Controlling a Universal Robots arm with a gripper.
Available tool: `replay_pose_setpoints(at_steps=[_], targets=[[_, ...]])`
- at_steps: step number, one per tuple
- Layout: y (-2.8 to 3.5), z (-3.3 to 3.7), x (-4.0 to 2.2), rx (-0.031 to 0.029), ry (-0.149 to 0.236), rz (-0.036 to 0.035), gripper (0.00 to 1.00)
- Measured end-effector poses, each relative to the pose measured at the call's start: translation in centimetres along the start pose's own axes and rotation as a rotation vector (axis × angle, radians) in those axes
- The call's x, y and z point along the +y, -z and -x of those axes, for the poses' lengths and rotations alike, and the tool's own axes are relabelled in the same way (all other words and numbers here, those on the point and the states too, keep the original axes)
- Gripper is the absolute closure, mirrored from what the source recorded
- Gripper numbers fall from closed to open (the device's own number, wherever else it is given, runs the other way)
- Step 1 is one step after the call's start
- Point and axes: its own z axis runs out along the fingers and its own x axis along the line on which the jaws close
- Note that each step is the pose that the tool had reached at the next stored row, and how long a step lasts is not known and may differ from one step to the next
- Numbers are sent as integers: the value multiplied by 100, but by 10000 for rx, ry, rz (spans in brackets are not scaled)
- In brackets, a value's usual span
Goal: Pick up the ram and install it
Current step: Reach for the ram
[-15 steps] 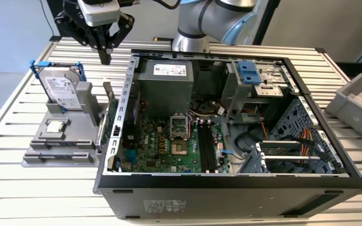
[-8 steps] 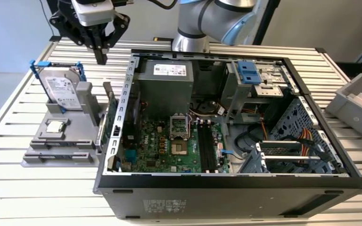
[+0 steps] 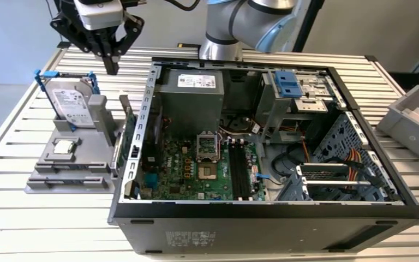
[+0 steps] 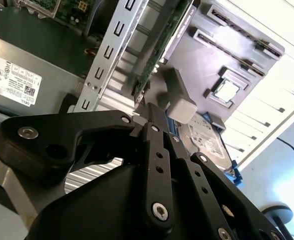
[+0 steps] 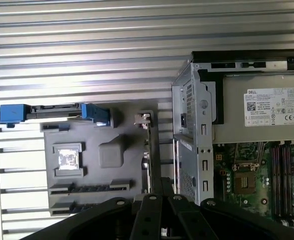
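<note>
Gripper (image 3: 112, 69) above ram (image 3: 128, 131) — apart

You are looking at an open computer case (image 3: 268, 229) lying on the slatted table (image 3: 20, 218); at the exterior view's left, a grey fixture (image 3: 67, 180) is holding a hard drive (image 3: 72, 103) upright and a processor chip (image 3: 65, 146) flat; a grey bin (image 3: 402, 123) is sitting far right.

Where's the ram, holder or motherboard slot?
In the gray holder: the ram stands on edge there, beside the case; gripper above, apart.
</note>
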Motion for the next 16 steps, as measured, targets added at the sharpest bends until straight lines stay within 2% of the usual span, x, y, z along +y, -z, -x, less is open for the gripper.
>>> replay_pose_setpoints(at_steps=[16], targets=[[4, -177, -12, 1, 0, 0, 100]])
